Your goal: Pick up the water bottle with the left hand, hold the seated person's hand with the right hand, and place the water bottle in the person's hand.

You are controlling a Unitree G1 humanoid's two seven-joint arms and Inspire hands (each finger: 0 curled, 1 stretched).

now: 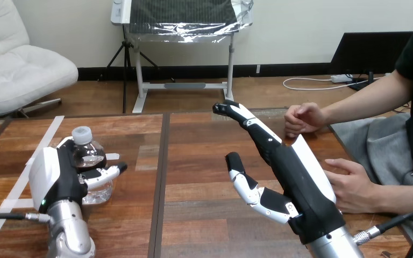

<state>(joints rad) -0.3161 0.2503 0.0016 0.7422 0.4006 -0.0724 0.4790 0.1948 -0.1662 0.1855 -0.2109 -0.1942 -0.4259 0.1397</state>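
Left hand (59, 180) wraps its fingers round the water bottle (88, 156) at the table's (193, 161) near left (seemingly not yet lifted). Right hand (293, 169) is outstretched with straight fingers, just left of the person's nearer hand (355, 188); clasping that hand likely comes next.

Grips the water bottle (88, 156) with the left hand (59, 180) at eight o'clock, fingers curled round it. Holds the right hand (297, 177) at five o'clock, fingers stretched straight toward eleven o'clock, thumb spread apart.
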